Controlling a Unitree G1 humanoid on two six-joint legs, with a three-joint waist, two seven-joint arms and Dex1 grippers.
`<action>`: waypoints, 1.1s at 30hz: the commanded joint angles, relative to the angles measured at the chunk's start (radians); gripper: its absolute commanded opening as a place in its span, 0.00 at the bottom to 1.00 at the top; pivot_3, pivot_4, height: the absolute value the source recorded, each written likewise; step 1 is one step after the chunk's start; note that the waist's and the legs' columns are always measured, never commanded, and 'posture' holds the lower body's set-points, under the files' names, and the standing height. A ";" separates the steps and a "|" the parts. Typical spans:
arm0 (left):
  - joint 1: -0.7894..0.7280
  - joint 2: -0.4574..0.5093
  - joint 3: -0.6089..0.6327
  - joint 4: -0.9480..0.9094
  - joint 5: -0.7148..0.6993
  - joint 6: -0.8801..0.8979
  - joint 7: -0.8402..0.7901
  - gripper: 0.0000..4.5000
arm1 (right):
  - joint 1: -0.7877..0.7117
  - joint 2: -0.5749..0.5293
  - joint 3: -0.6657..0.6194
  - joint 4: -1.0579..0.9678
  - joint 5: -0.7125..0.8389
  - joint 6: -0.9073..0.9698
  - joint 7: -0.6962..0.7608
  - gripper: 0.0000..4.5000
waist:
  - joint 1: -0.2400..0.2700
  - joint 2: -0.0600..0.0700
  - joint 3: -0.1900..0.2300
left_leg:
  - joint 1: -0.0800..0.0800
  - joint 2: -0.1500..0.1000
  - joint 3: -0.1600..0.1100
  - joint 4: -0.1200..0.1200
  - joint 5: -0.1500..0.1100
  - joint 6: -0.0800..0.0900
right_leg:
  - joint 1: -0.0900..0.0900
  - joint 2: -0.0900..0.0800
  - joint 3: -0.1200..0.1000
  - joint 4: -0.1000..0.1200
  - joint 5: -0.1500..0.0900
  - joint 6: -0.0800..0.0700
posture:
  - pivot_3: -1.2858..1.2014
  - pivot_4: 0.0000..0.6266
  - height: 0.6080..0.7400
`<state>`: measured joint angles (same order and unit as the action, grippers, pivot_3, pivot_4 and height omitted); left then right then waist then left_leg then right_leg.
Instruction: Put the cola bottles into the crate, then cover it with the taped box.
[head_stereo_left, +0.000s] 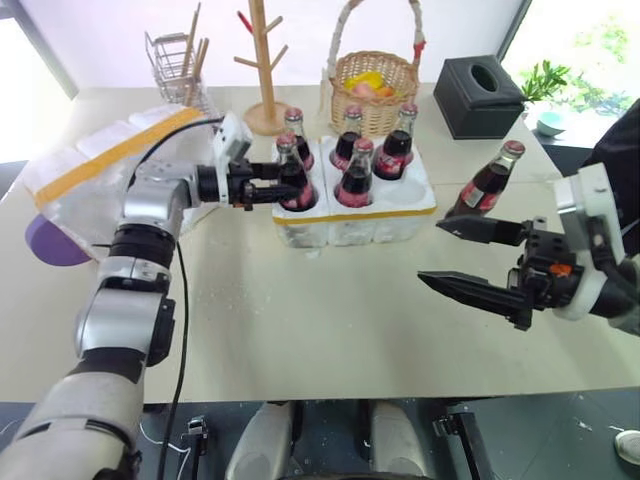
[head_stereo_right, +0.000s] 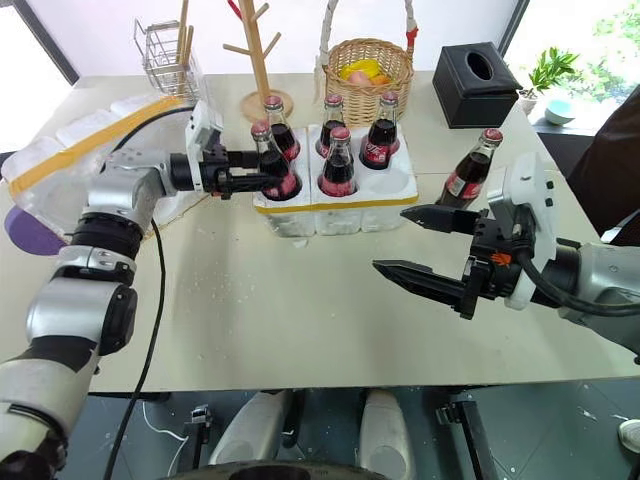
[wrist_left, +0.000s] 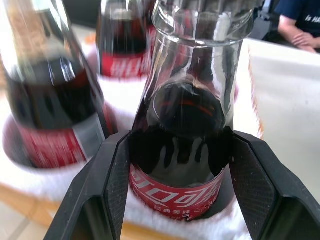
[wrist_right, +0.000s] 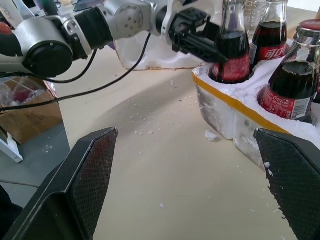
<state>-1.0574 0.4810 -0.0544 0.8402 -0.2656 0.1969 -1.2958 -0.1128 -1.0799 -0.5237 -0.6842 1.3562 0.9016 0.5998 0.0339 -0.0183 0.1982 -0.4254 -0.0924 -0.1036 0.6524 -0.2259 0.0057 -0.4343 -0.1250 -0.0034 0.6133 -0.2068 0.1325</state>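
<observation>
Table: pale top, dusted with white foam crumbs near the middle.

Taped box: the big lobed shell with wide yellow bands lies at the table's left side, behind the left arm, well apart from the tray's open top.

Crate: the low white tray with the thin yellow strip sits mid-table; five cola bottles stand in or over its wells, upright.

Front-left bottle: upright in the near left well, seemingly seated or nearly so, long axis vertical, its dark body loose between the left gripper's parting jaws.

Loose bottle: the sixth stands on the bare table just right of the crate, leaning slightly as seen from the head, not yet in a well.

Left gripper: reaching in level from the left, opening around that front-left bottle to release it.

Right gripper: spread wide and empty, hovering in front of the loose bottle, fingers pointing toward the crate.

Key relation: the loose bottle lies just beyond and slightly right of the right gripper's fingertips, so the right arm is plainly nearer; I'd judge it suits a sideways grasp on the upright body.
</observation>
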 joint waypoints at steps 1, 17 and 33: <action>0.016 0.030 0.032 -0.059 -0.010 0.023 -0.011 0.82 | -0.014 -0.014 -0.034 0.001 0.004 -0.021 0.018 1.00 | 0.000 0.000 0.000 | 0.001 0.000 0.000 0.000 0.000 0.000 | 0.000 0.000 0.000 0.000 0.000 0.000 | 0.52 0.24 0.95; 0.137 0.421 0.285 -0.692 -0.395 0.610 -0.103 0.98 | -0.014 -0.022 -0.049 0.064 -0.106 -0.028 0.116 1.00 | -0.020 0.001 -0.001 | 0.002 0.002 -0.001 0.000 0.000 -0.001 | 0.002 0.002 0.000 0.000 0.001 -0.002 | 0.52 0.24 0.95; 0.431 0.411 0.180 -1.047 -0.496 0.610 -0.064 0.98 | 0.127 0.156 -0.113 0.186 -0.419 -0.047 -0.113 1.00 | -0.023 0.002 -0.001 | 0.007 0.002 0.001 -0.002 0.000 -0.002 | 0.005 0.002 0.003 -0.002 -0.002 -0.007 | 0.52 0.24 0.95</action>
<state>-0.6033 0.8923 0.1270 -0.1891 -0.7633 0.8311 -1.3716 0.0443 -0.9356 -0.6634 -0.4939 0.9619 0.8852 0.5150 0.0110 -0.0168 0.1972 -0.4185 -0.0898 -0.1025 0.6501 -0.2255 0.0042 -0.4291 -0.1230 -0.0007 0.6114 -0.2084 0.1252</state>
